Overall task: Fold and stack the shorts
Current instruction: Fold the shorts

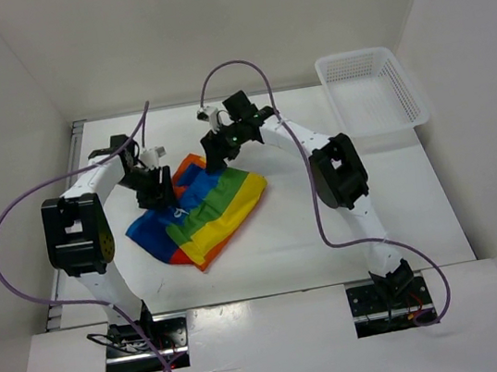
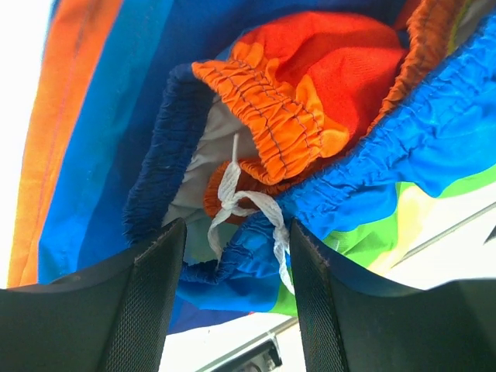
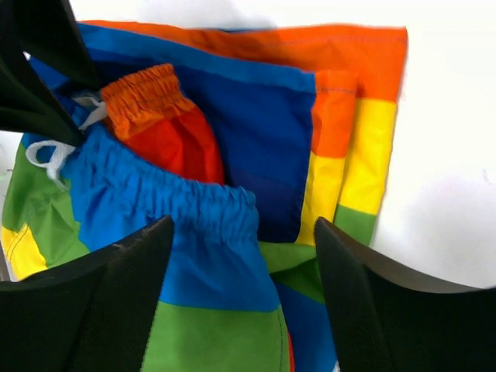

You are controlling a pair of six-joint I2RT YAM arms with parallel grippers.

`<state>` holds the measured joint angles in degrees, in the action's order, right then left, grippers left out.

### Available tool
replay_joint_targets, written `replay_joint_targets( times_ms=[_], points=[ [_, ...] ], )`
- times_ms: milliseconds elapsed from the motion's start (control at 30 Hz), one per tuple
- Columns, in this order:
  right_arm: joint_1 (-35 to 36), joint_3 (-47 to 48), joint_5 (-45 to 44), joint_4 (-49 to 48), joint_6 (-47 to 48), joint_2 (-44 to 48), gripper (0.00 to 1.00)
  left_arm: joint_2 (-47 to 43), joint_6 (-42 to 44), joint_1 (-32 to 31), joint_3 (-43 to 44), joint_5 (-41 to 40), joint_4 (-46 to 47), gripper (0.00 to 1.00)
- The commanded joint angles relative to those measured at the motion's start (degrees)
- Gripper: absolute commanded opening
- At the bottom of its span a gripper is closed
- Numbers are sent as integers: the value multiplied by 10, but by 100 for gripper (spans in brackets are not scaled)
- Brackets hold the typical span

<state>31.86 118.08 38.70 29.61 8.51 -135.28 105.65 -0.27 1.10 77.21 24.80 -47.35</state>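
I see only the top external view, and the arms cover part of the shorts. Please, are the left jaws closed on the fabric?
Observer: No. In the left wrist view the left jaws stand apart, with the white drawstring of the shorts between them.
Operator: And the right jaws?
Observer: Also apart, holding nothing; the right wrist view shows them over the blue waistband.
Operator: Is the waistband lying flat?
Observer: No, its orange part is bunched up.

Overhead view, two wrist close-ups (sharing shorts (image 1: 202, 216))
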Motion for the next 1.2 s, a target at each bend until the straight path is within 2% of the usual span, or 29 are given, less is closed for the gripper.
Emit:
replay_joint_targets(
  times_ms=[0,100,167,233,333,367,433,467,500,567,600,667,800,967,1167],
  points=[
    [0,-9,17,5,-4,-6,80,-4,3,3,-12,20,-39,63],
    [0,-9,6,5,-4,-17,82,-10,3,3,-17,35,-39,59],
    [5,-9,1,5,-4,-29,75,-10,3,3,-17,41,-39,51],
    [16,-4,1,5,-4,-29,72,-10,3,3,-22,46,-44,43],
    [28,-4,1,5,-4,-34,57,-2,3,3,-22,69,-62,19],
    [28,-4,1,5,-4,-34,43,4,3,3,-22,75,-62,16],
    [28,-4,-5,5,-10,-34,30,4,3,3,-28,91,-62,12],
    [28,1,-18,5,-10,-34,18,4,3,3,-22,91,-62,12],
    [28,1,-24,5,-10,-27,13,4,3,3,-16,97,-68,15],
    [28,1,-37,5,4,-19,0,4,3,3,13,90,-76,34],
    [28,1,-37,5,12,-12,0,4,3,9,27,84,-82,47],
    [28,1,-37,11,20,-6,0,-4,3,9,56,75,-88,52],
    [28,-4,-32,16,40,13,0,-18,3,9,120,44,-88,57],
    [33,14,-32,27,76,32,0,3,3,-14,107,-37,-43,59],
    [44,19,-32,39,95,55,0,48,3,-15,113,-9,-37,59]
  ],
)
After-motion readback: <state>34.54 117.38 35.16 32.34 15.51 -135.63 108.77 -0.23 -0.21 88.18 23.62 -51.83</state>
